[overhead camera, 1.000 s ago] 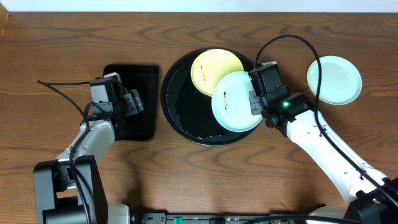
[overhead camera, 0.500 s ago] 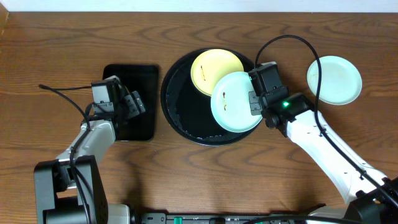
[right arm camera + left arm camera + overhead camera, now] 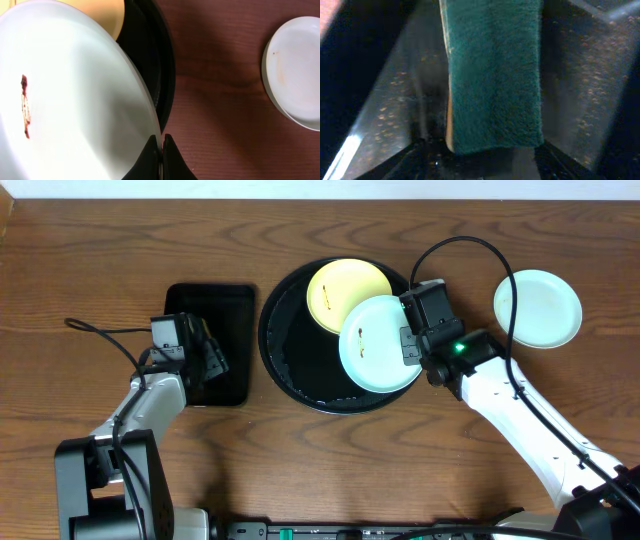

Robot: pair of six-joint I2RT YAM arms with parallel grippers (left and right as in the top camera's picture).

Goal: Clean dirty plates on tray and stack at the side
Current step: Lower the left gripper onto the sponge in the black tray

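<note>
Over the round black tray (image 3: 293,352), right pincer (image 3: 161,141) clamped a smeared mint plate (image 3: 380,345).
Left pincer (image 3: 212,358) straddled a green sponge (image 3: 492,75), grip unclear.

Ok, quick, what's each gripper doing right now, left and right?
Left gripper: at a green sponge; open or gripping cannot be told.
Right gripper: closed, holding the smeared mint plate by its rim.

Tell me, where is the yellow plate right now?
In the overhead view the yellow plate lies at the back of the round tray, near the middle of the table. Its front right edge is hidden by the mint plate that the right hand grips.
</note>
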